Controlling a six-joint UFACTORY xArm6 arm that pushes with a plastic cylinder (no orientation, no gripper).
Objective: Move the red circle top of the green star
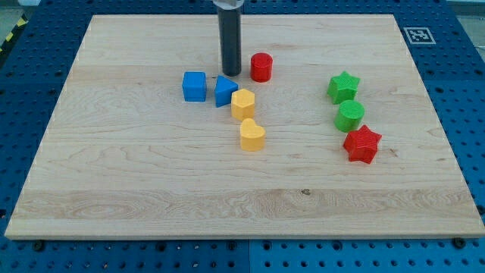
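Note:
The red circle (261,67) stands in the upper middle of the wooden board (136,174). The green star (343,86) lies well to its right, near the board's right side. My tip (231,73) is down on the board just left of the red circle, a small gap apart, and just above the blue triangle (224,91).
A blue cube (194,86) sits left of the blue triangle. A yellow hexagon (243,105) and a yellow heart (251,135) lie below the tip. A green circle (350,116) and a red star (361,144) sit below the green star.

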